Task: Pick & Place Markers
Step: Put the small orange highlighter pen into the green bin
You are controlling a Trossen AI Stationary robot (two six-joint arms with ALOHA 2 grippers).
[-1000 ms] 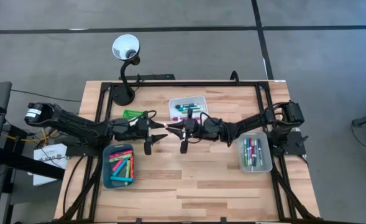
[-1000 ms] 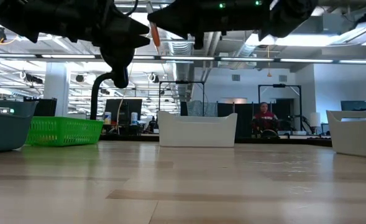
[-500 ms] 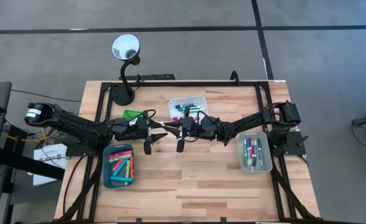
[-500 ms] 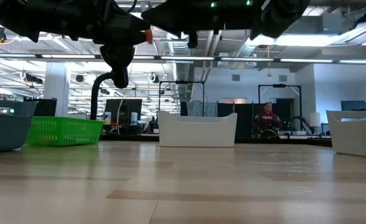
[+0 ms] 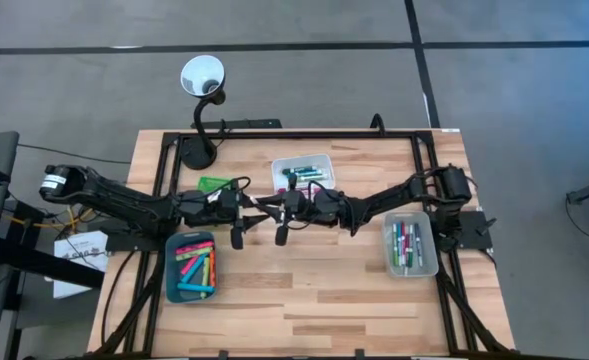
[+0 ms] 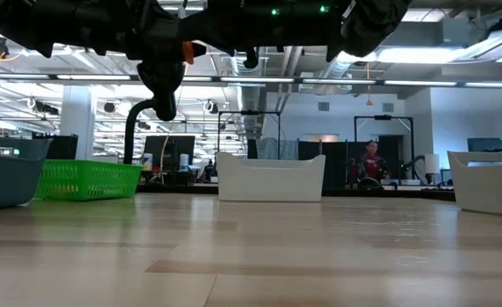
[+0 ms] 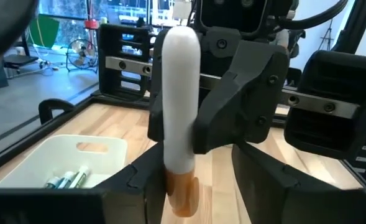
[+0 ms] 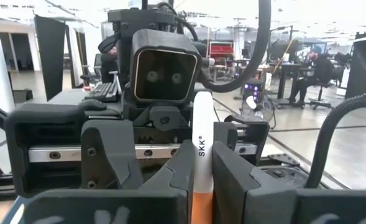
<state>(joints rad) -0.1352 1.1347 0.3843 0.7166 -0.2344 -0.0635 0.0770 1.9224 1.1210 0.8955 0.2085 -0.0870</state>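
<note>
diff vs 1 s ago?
The right gripper, shut on the white marker with an orange cap, has carried it leftward between the left gripper's open fingers, which narrowed slightly. No handover grip yet. Trays unchanged: teal tray, white tray, clear grey tray.

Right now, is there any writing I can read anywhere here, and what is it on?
"SKK": printed on the white barrel of the orange-capped marker, held in the right hand.
Nothing else is readable: any print on the markers in the trays is too small.
</note>
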